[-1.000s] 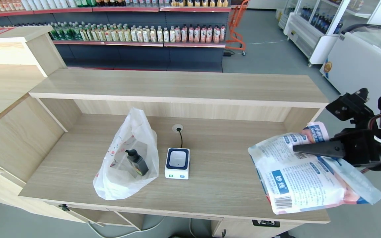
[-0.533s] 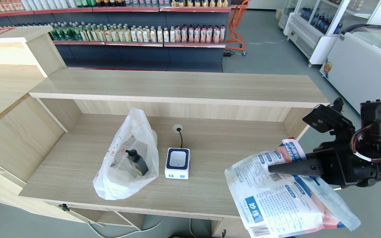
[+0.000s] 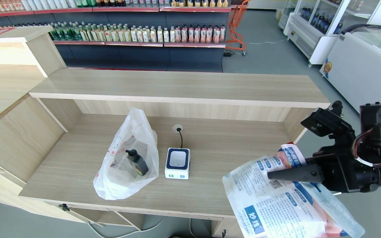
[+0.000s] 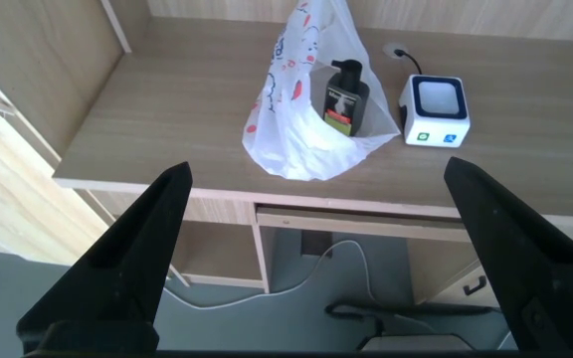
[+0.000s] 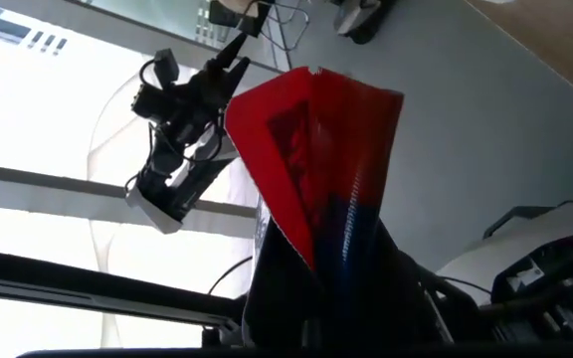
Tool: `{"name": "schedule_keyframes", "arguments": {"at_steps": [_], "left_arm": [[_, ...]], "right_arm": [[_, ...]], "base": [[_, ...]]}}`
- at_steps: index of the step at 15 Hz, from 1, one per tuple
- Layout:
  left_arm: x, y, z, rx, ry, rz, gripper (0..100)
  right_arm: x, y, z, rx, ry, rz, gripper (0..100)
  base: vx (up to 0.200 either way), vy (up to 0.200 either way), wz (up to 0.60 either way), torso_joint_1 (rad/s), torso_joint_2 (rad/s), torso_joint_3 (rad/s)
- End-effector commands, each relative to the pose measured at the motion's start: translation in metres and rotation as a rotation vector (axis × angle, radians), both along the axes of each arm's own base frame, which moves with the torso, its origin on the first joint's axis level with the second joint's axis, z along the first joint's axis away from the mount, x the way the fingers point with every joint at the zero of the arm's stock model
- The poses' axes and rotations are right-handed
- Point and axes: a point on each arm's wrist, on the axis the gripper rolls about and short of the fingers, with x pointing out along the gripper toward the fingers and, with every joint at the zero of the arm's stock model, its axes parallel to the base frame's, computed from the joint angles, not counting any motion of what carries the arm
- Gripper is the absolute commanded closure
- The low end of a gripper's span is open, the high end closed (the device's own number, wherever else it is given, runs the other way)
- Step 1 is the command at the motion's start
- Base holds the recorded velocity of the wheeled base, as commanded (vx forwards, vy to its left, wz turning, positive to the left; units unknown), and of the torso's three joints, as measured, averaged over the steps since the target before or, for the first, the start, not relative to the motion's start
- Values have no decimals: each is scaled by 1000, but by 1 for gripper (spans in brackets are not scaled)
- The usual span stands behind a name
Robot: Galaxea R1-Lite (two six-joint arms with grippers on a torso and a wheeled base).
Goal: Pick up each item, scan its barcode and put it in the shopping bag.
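Note:
My right gripper [image 3: 271, 175] is shut on a large white, blue and pink package [image 3: 276, 205], held above the counter's front right corner, its lower end cut off by the picture's edge. In the right wrist view the package [image 5: 316, 169] shows as a red and blue edge rising from the gripper [image 5: 331, 298]. A white shopping bag [image 3: 126, 165] lies on the counter [image 3: 220, 185] with a black pump bottle [image 3: 137, 162] inside. The white and blue scanner [image 3: 177, 163] stands just right of it. My left gripper [image 4: 316, 174] is open, in front of the counter, facing the shopping bag [image 4: 296, 119] and the scanner [image 4: 436, 109].
A raised ledge [image 3: 177, 86] runs along the counter's back, with side walls at both ends. The scanner's cable goes into a hole [image 3: 177, 127] behind it. Drink shelves [image 3: 137, 33] and freezers [image 3: 359, 59] stand beyond.
The right gripper has carried the package left and down, from beside the counter's right end to over its front right corner. The bag, bottle and scanner have not moved.

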Motion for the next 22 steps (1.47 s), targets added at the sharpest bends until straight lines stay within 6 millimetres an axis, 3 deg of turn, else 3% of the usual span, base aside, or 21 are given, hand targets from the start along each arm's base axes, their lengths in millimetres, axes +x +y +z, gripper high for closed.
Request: {"name": "schedule_keyframes", "arguments": {"at_steps": [1, 14, 16, 19, 20, 22], "left_arm": [[0, 0, 0, 0, -1, 0, 0], [0, 0, 0, 0, -1, -1, 0], [0, 0, 0, 0, -1, -1, 0], [0, 0, 0, 0, -1, 0, 0], [0, 0, 0, 0, -1, 0, 0], [0, 0, 0, 0, -1, -1, 0]], "right_arm": [[-3, 4, 2, 3, -5, 20, 100], [-2, 4, 1, 0, -16, 16, 100], [5, -6, 3, -28, -223, -83, 100], [17, -42, 7, -252, -639, -358, 100], [10, -56, 9, -313, -710, -427, 100], [-9, -63, 6, -354, -774, -446, 100]], "base": [[0, 0, 0, 0, 0, 0], [0, 0, 0, 0, 0, 0], [0, 0, 0, 0, 0, 0], [0, 0, 0, 0, 0, 0], [0, 0, 0, 0, 0, 0], [0, 0, 0, 0, 0, 0]]}}
